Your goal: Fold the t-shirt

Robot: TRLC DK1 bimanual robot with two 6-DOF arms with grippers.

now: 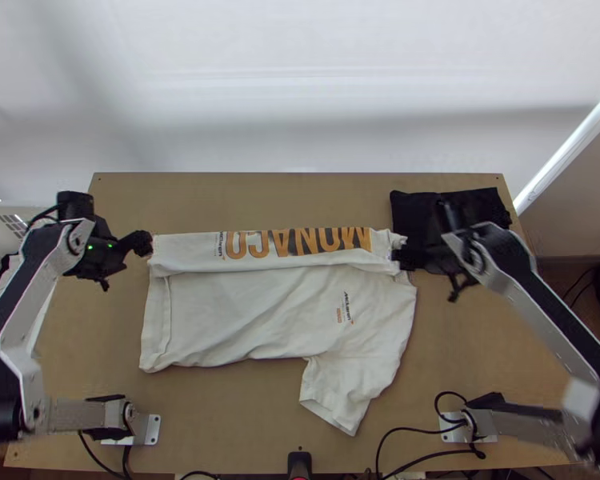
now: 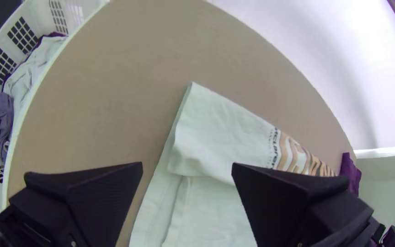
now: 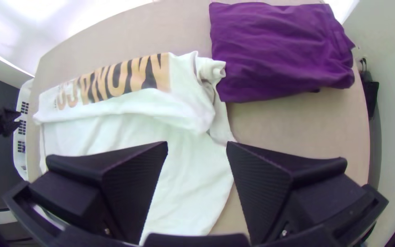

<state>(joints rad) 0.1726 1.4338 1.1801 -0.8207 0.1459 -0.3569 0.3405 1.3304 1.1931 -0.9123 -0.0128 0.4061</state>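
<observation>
In the top view, the t-shirt [image 1: 244,312] lies between the left claw [image 1: 142,243] and the right claw [image 1: 402,254], its far side folded over in a lengthwise strip; a folded dark cloth [image 1: 416,210] lies beneath and beside the right claw.

In the left wrist view, the claw is wide open, gripping nothing, the hem beyond it.

In the right wrist view, that claw also gapes wide, empty, over the shirt.

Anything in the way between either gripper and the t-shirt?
Nothing visible stands between the left gripper or the right gripper and the t-shirt. The dark folded cloth lies close beside one end of the shirt's printed fold, so the right gripper might brush it there.
</observation>
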